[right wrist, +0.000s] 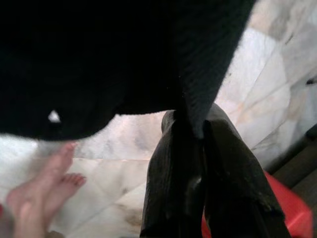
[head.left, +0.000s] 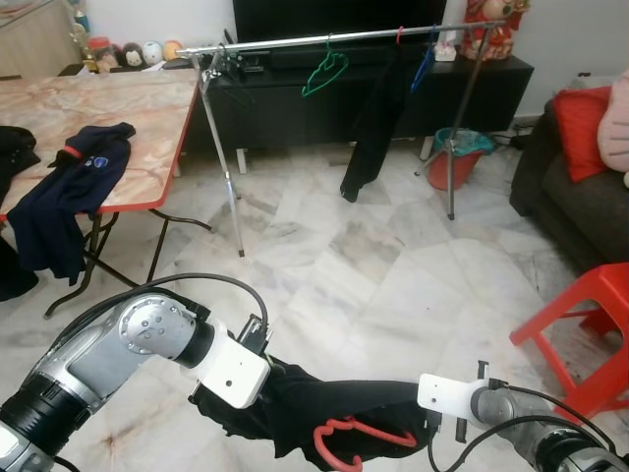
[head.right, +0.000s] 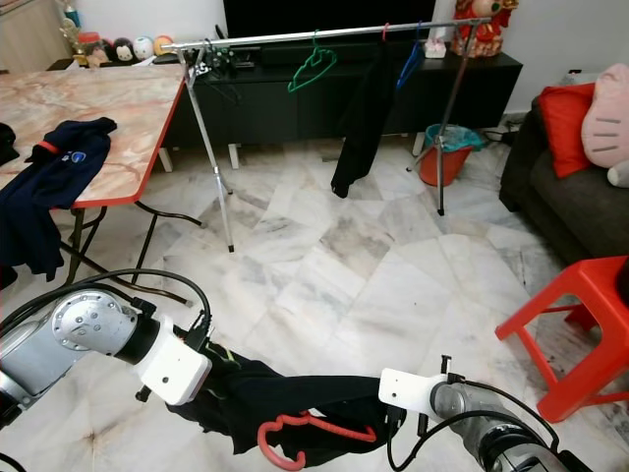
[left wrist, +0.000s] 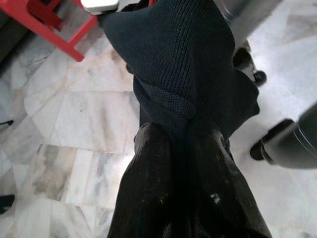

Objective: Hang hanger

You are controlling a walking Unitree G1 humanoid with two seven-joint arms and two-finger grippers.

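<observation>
Left wrist view, left gripper (left wrist: 185,144) pinching black garment (left wrist: 183,64), right gripper (right wrist: 198,129) likewise (fingertips hidden), red hanger (head.left: 359,436) half-buried.

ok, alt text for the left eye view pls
Both pincers, left and right, hold a black garment on a red hanger low over a marble floor. Beyond stands a clothes rail with a green hanger and dark clothing; a folding table stands left, a red stool right.

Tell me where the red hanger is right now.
The red hanger lies low at the centre of the head views, against the dark garment held between the left gripper and the right gripper, above the marble floor.
</observation>
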